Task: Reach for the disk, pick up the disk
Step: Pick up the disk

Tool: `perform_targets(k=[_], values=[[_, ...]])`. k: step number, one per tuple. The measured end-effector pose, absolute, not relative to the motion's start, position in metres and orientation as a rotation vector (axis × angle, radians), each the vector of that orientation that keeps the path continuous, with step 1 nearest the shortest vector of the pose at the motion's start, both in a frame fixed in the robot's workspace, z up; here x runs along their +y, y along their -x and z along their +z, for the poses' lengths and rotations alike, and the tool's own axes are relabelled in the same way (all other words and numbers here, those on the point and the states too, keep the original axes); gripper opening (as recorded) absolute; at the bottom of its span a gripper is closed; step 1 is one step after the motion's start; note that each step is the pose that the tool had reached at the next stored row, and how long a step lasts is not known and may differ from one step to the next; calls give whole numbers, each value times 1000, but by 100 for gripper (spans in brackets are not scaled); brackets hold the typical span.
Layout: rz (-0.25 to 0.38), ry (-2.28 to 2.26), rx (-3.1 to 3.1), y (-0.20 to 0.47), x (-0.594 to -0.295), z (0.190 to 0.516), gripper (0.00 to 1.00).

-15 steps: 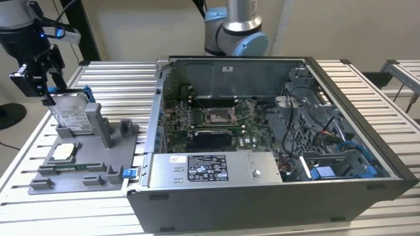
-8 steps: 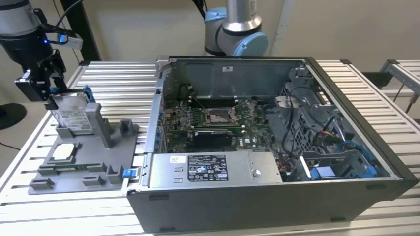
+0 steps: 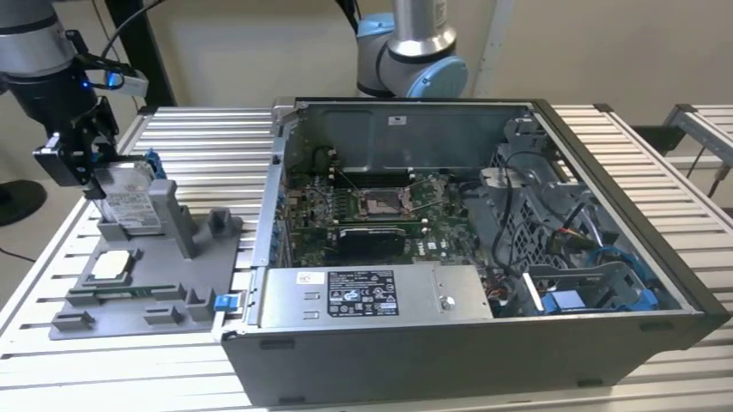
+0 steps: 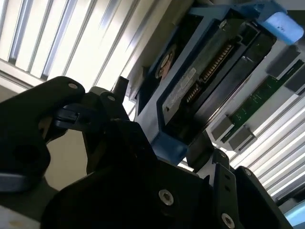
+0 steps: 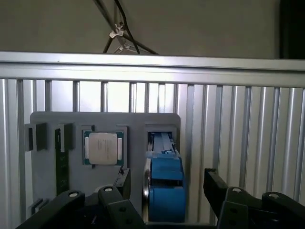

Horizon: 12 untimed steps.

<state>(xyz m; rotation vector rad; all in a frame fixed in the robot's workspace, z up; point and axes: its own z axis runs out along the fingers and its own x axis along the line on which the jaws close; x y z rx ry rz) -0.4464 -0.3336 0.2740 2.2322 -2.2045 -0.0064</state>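
Between the wide-open fingers [image 5: 213, 183] of the gripper [image 5: 167, 177], the disk [image 5: 164, 191] stands on edge in its grey holder [image 5: 102, 125]; this looks like reaching, and the grab needs a straight, even squeeze

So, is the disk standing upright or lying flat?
Upright: the disk stands on edge in a slot of the grey holder, its label facing sideways.
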Motion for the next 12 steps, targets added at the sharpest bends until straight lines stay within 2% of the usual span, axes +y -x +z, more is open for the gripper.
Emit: perform_targets(k=[12], values=[[-7, -2232, -2204, 446, -334, 260, 100]])
